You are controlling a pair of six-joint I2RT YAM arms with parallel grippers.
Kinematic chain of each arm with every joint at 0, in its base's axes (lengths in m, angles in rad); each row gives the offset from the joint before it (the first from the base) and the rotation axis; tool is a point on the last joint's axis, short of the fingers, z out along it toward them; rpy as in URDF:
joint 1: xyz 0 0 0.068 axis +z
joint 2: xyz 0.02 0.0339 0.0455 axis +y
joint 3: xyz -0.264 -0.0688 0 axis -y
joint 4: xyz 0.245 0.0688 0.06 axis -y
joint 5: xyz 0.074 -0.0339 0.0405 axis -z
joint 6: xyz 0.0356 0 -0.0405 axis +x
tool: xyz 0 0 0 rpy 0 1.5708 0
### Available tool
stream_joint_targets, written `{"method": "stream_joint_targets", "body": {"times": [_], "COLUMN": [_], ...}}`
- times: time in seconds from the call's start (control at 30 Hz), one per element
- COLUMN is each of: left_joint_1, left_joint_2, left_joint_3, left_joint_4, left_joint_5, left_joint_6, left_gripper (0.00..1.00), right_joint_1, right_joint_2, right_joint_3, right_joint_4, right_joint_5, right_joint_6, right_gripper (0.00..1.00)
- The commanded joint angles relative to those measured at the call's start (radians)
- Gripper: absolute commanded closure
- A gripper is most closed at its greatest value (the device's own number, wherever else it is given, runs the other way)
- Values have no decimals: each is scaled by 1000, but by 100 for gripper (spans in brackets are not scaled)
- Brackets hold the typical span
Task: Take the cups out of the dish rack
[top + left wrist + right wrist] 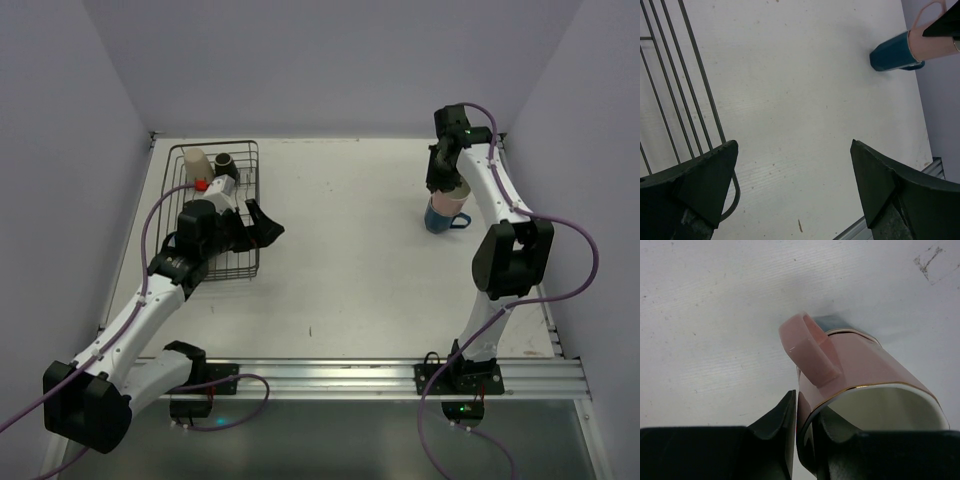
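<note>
The black wire dish rack (240, 262) stands at the back left; its wires show in the left wrist view (690, 75). A cream cup (195, 162) and a black cup (226, 161) sit at its far end. My left gripper (262, 225) is open and empty at the rack's right side, over bare table (795, 175). My right gripper (445, 178) is shut on the rim of a pink cup (865, 370), one finger inside and one outside. The pink cup sits on a blue cup (440, 216), also seen from the left wrist (892, 52).
My left arm lies over the near part of the rack and hides what is in it. Walls close off the table on the left, back and right. A metal rail (400, 378) runs along the near edge.
</note>
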Motion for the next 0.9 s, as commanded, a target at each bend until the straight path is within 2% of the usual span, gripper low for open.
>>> {"method": "stream_joint_targets", "body": {"times": [0.0, 0.43, 0.87], "left_joint_1": [-3, -3, -3], "left_joint_2": [1, 7, 9], "left_joint_3": [-9, -19, -16], "left_joint_4": [43, 54, 34], "left_joint_5": [21, 28, -6], "left_joint_6": [21, 19, 24], "left_gripper": [2, 2, 1], "right_joint_1": [-5, -6, -5], "right_joint_2": [-36, -79, -158], "right_joint_3": [-9, 6, 13], "right_joint_4": [16, 10, -30], "right_joint_5": [-12, 0, 54], "right_joint_6": [-26, -24, -6], "right_gripper": [78, 62, 55]}}
